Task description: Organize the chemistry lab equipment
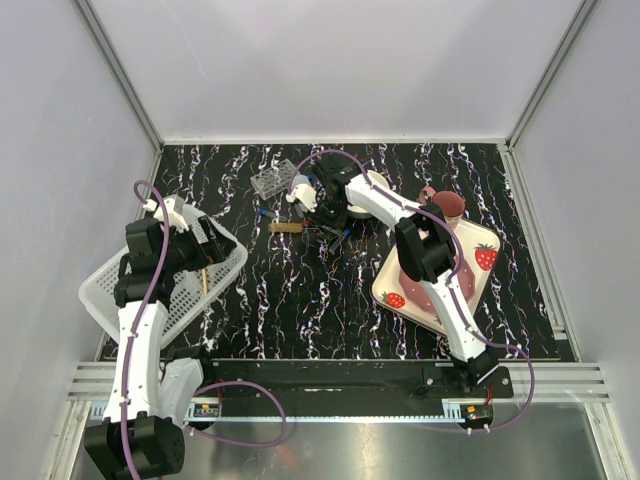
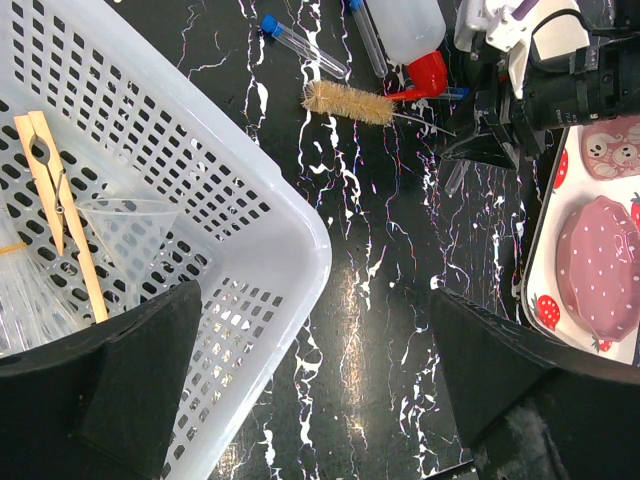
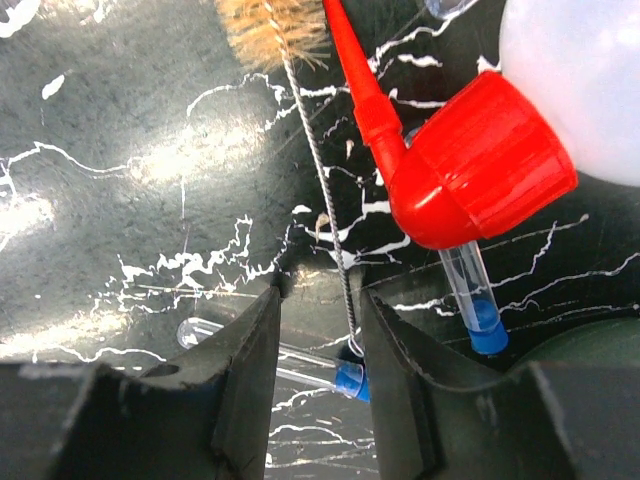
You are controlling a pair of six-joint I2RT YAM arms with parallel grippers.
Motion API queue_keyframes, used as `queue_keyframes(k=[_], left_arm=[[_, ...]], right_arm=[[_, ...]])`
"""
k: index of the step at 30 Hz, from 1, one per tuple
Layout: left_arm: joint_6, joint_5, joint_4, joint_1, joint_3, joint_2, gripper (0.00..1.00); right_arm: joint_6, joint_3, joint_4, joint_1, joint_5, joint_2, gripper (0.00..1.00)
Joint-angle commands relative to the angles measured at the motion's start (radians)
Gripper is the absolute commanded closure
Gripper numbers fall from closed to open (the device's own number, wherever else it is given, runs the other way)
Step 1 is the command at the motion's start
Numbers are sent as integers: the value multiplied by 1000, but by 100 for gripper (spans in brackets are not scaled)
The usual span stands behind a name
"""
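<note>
My right gripper (image 1: 326, 222) (image 3: 320, 300) is down on the table beside the white squeeze bottle (image 3: 590, 80) with its red cap (image 3: 470, 160). Its jaws stand narrow but open. Between them lie a thin blue-capped tube (image 3: 340, 375) and the looped wire end of a bristle brush (image 3: 335, 220). A second blue-capped tube (image 3: 475, 300) pokes out from under the red cap. The clear tube rack (image 1: 270, 183) stands at the back. My left gripper (image 2: 315, 330) (image 1: 203, 240) hangs wide open and holds nothing, over the corner of the white basket (image 2: 290, 215). In the basket lie a wooden clothespin (image 2: 62, 215) and a clear funnel (image 2: 130, 225).
A white bowl (image 1: 367, 192) sits right behind my right gripper. The pink mug (image 1: 447, 205) and strawberry plate (image 1: 478, 275) are on the right under the right arm. Another blue-capped tube (image 2: 300, 42) lies left of the bottle. The basket (image 1: 120, 300) takes up the left edge.
</note>
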Motion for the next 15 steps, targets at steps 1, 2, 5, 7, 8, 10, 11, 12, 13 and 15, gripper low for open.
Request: queue_keyframes(k=[1, 2, 5, 7, 8, 10, 11, 12, 13, 15], left_arm=[[16, 24, 51, 6, -2, 3, 1], [16, 24, 52, 2, -2, 3, 1], [16, 24, 52, 3, -2, 3, 1], [16, 24, 49, 3, -1, 3, 1], [16, 24, 51, 3, -2, 3, 1], [16, 24, 52, 3, -2, 3, 1], [16, 24, 51, 3, -2, 3, 1], [16, 23, 51, 3, -2, 3, 1], [16, 24, 51, 3, -2, 5, 1], [16, 24, 52, 3, -2, 5, 1]], right_arm=[[-16, 34, 4, 13, 8, 12, 57], [-18, 34, 4, 16, 7, 12, 57], [-18, 32, 6, 16, 8, 12, 57], [-18, 32, 4, 14, 7, 13, 57], [-18, 31, 6, 16, 8, 13, 57], [-19, 31, 4, 16, 5, 13, 58], [-19, 31, 4, 14, 7, 13, 58], [-19, 31, 4, 16, 7, 13, 59], [-19, 31, 6, 16, 7, 15, 60], [-19, 31, 6, 16, 2, 15, 65]])
